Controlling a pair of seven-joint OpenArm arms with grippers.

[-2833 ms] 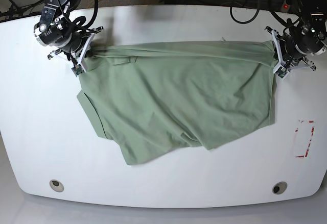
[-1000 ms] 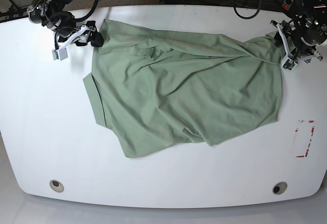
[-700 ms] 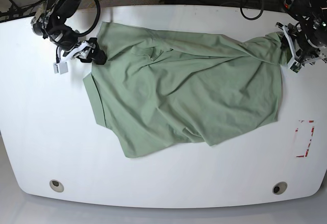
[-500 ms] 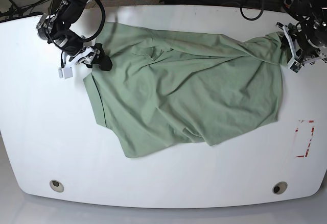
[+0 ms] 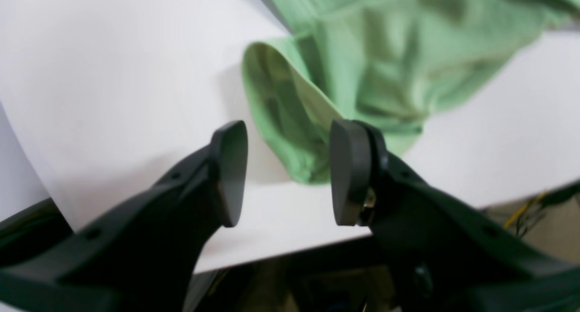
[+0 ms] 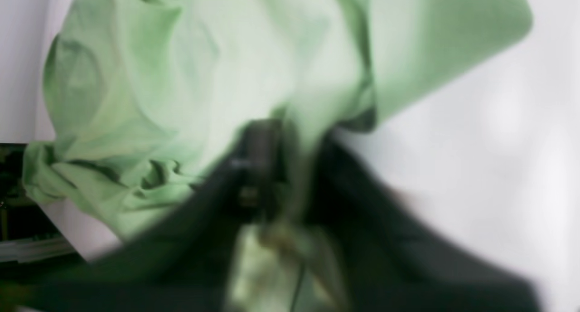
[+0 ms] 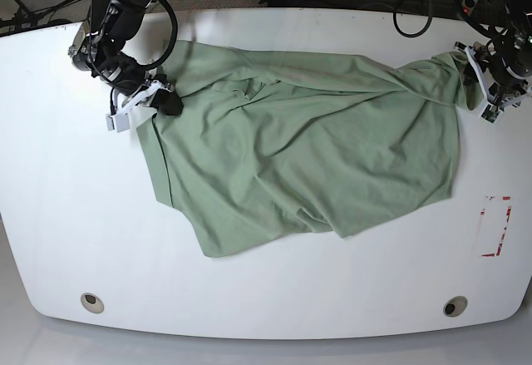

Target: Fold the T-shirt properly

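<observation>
The pale green T-shirt (image 7: 307, 149) lies spread and wrinkled across the white table (image 7: 58, 199). In the base view my right gripper (image 7: 160, 103) sits at the shirt's upper left edge. The blurred right wrist view shows that gripper (image 6: 290, 153) shut, with green cloth (image 6: 204, 67) bunched into it. My left gripper (image 7: 475, 82) is at the shirt's far right corner. In the left wrist view it (image 5: 285, 171) stands open, its dark pads (image 5: 231, 171) apart, and a folded hem of the shirt (image 5: 362, 67) lies just beyond them, against the right pad.
A red-marked rectangle (image 7: 496, 225) is taped on the table at the right. Two round holes (image 7: 92, 302) (image 7: 454, 305) sit near the front edge. Cables run behind the table's back edge.
My right gripper has moved down along the shirt's left edge and shut on the cloth there. The left gripper has drifted slightly right at the shirt's corner.
</observation>
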